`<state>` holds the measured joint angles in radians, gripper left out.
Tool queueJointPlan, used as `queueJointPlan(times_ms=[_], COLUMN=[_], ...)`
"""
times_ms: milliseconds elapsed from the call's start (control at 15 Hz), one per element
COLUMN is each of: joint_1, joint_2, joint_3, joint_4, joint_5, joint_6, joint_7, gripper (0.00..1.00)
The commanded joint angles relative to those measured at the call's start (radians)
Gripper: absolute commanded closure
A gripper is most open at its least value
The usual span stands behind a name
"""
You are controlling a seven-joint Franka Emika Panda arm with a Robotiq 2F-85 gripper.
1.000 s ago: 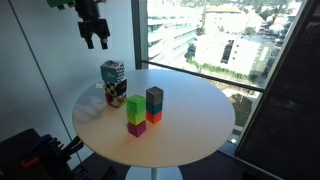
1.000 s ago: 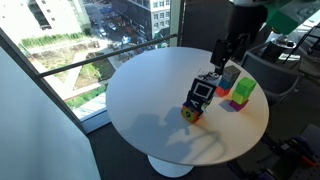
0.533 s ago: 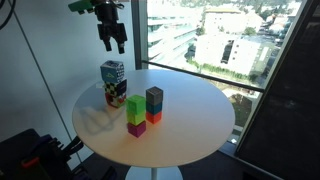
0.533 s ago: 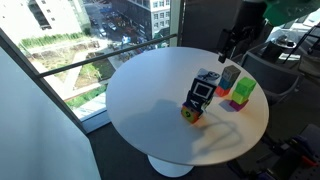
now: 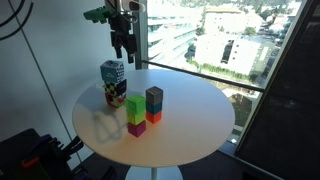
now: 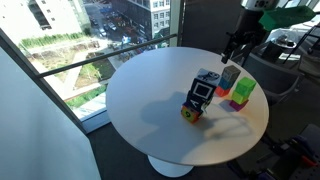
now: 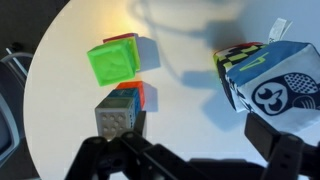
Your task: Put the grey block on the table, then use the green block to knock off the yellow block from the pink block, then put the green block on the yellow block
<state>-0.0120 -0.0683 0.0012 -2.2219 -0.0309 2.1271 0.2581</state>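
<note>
I held the Robotiq gripper high above the round light beige table, touching nothing. Its jaws were spread wide and empty, and the wrist view showed nothing between the two dark fingers. The small dark-grey cube sat on top of a teal-blue cube, which rested on an orange-red cube, near the middle of the table. Just beside that stack stood another: the lime-green cube on the yellow cube, and that on the magenta-pink cube. A taller stack of multicoloured patterned cubes stood closer to the table's edge, near both stacks but apart from them, and roughly below the gripper in an exterior view.
</note>
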Motion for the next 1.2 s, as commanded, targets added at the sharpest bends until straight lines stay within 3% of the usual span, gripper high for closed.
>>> queueJointPlan(times_ms=[0, 67, 1133], joint_1=[-0.009, -0.003, -0.023], joint_2=[0.04, 0.018, 0.089], joint_3=[-0.013, -0.008, -0.034], joint_4=[0.042, 0.005, 0.06], joint_5=[0.028, 0.007, -0.012], joint_6=[-0.028, -0.003, 0.01], joint_7=[-0.024, -0.002, 0.005], gripper=[0.0, 0.0, 0.0])
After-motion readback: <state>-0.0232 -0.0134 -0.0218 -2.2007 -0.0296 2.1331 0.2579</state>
